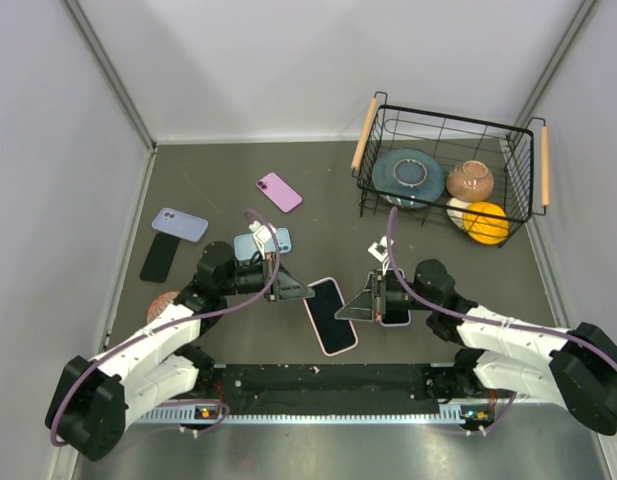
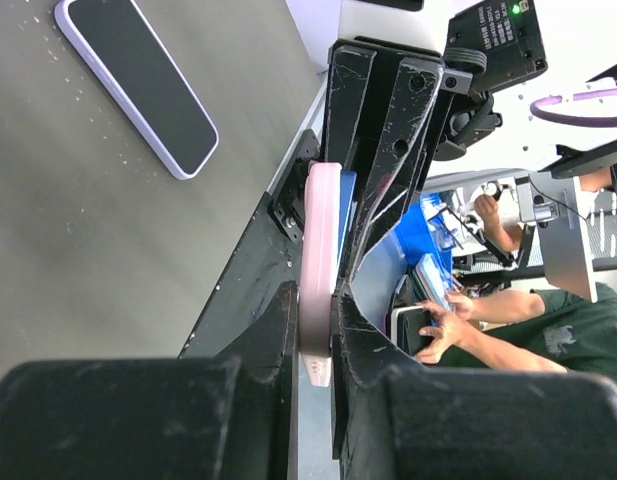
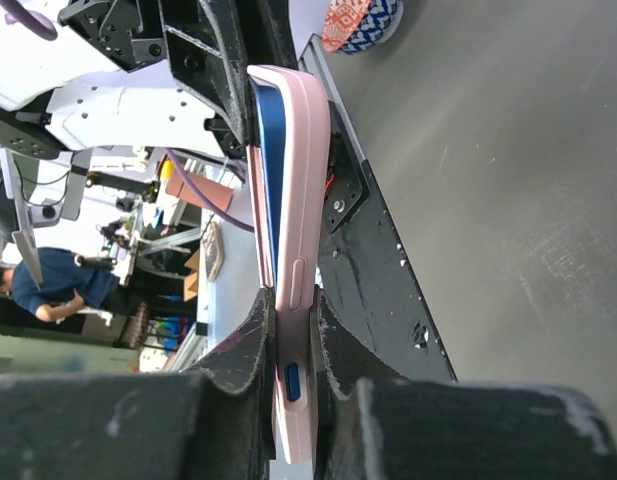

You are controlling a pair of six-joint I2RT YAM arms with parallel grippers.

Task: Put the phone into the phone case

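Phone [image 1: 331, 318] hangs low centre of the top view, its blue edge lying in the pink case [image 3: 300, 200]. I see the left gripper [image 1: 304, 294] and right gripper [image 1: 347, 312] clenched on the case's opposite edges.

The grey table [image 1: 318, 190] carries a wire basket [image 1: 448, 122], a purple phone [image 1: 279, 192], a blue case [image 1: 179, 224] and a black phone [image 1: 159, 257].

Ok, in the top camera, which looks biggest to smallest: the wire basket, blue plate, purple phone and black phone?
1. wire basket
2. blue plate
3. purple phone and black phone look about the same, so I won't rank them.
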